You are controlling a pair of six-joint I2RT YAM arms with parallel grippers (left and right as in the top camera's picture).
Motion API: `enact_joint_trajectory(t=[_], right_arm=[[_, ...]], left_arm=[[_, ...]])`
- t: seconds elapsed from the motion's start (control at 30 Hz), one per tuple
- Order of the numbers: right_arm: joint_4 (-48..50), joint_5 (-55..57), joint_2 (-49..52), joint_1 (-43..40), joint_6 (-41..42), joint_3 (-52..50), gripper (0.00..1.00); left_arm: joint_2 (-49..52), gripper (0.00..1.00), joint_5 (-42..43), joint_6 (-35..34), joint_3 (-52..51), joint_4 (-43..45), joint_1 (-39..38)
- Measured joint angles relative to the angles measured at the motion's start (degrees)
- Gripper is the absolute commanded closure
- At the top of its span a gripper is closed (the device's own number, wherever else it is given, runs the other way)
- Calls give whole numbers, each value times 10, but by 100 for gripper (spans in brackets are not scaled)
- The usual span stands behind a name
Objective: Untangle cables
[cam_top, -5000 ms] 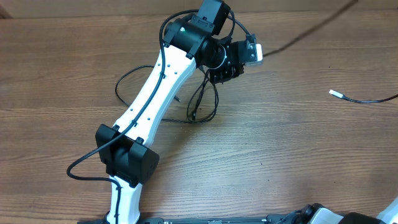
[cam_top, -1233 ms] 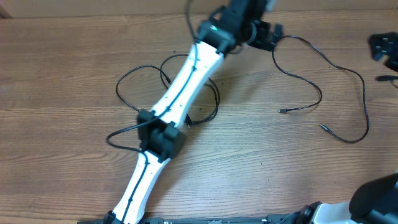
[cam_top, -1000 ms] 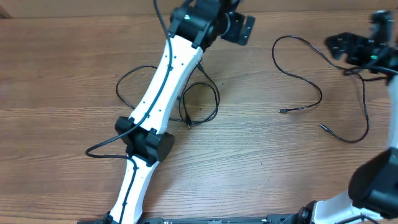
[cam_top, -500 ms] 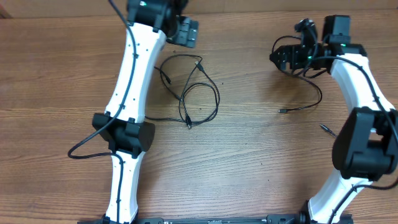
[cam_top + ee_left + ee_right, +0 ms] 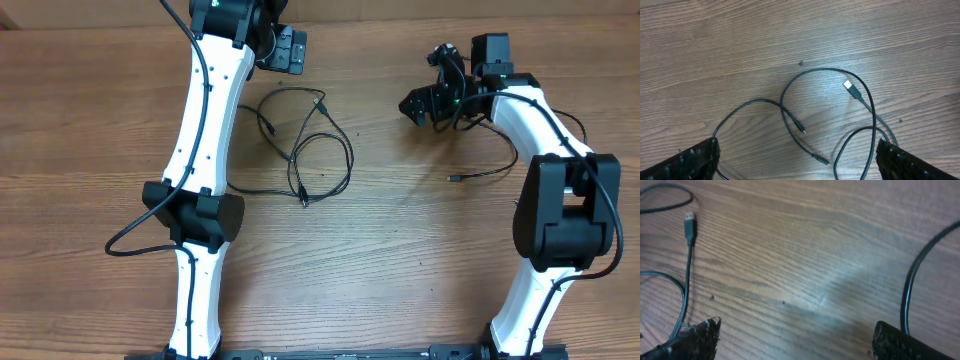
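Wooden table (image 5: 400,270) now carries two groups where one knot lay: the tangled cords (image 5: 349,162) sit just off centre, toward 11 o'clock, and one freed cord (image 5: 480,176) lies well apart at 3 o'clock; the left claw (image 5: 288,50) has let go and swung back to 11 o'clock, fingers spread and empty above a silvery plug (image 5: 852,89); the right claw (image 5: 418,103) has come in at 1 o'clock, also spread, holding nothing; by my judgement one strand is out and the crossed loops remain.
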Motion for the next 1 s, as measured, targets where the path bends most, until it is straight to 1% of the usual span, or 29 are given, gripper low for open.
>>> enact_joint_trajectory(t=[0.03,0.1,0.17,0.33,0.47,0.63,0.83,1.0], right_arm=[[1,0,1,0,0,0,3],[3,2,5,-1,-1,0,8],[3,9,15,-1,-2,0,9],[6,24,45,-1,-1,-1,5],[13,35,47,-1,-1,-2,4],[14,46,61,-1,-3,-2,3],[28,48,64,-1,0,-2,1],[57,70,69,0,9,-2,0]], left_arm=[[0,0,0,0,0,0,0],[0,0,0,0,0,0,0],[0,0,0,0,0,0,0],[0,0,0,0,0,0,0],[0,0,0,0,0,0,0],[0,0,0,0,0,0,0],[0,0,0,0,0,0,0],[0,0,0,0,0,0,0]])
